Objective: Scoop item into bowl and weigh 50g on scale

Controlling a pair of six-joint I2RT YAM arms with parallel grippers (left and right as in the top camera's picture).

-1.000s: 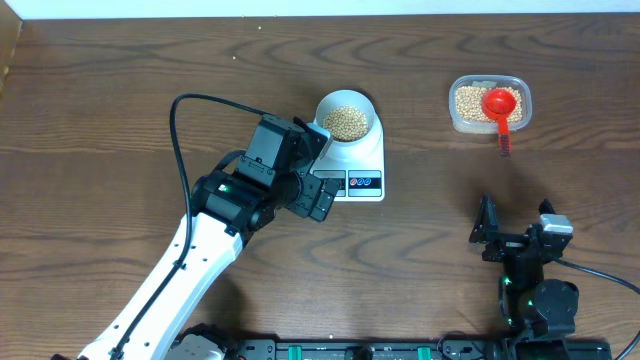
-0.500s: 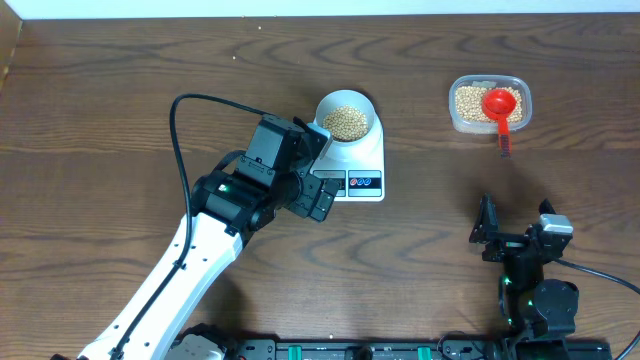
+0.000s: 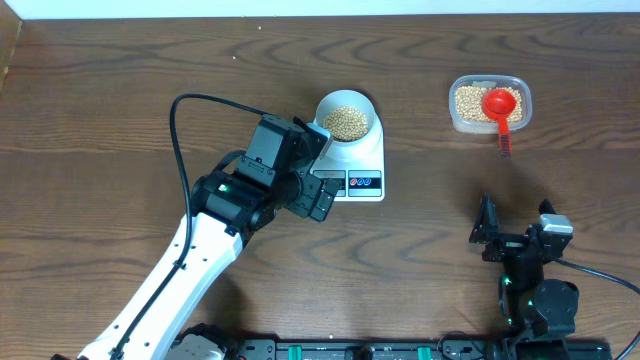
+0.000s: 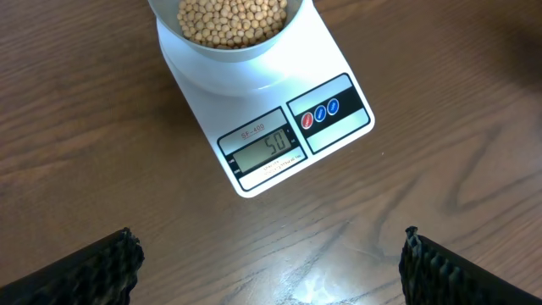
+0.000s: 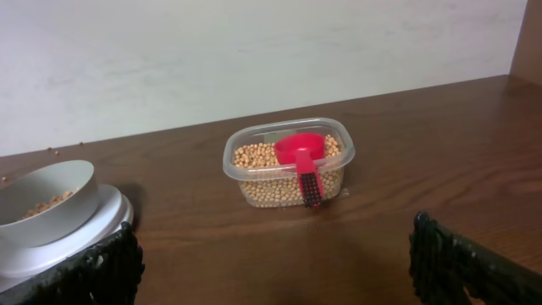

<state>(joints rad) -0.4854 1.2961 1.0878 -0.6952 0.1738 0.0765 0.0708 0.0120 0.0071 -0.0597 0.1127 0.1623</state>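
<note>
Nothing has moved: soybeans fill the bowl on the scale, its display reading 50, so the weighing looks done. Left gripper and right gripper hang wide apart, empty.

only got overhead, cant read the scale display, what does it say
Observer: Left wrist view shows the display on the scale reading 50.
Operator: left gripper holding anything
Observer: No, the left gripper is open, nothing between its fingers.
Operator: how full is the tub
Observer: From the right wrist view, beans reach well over halfway up the clear tub.
</note>
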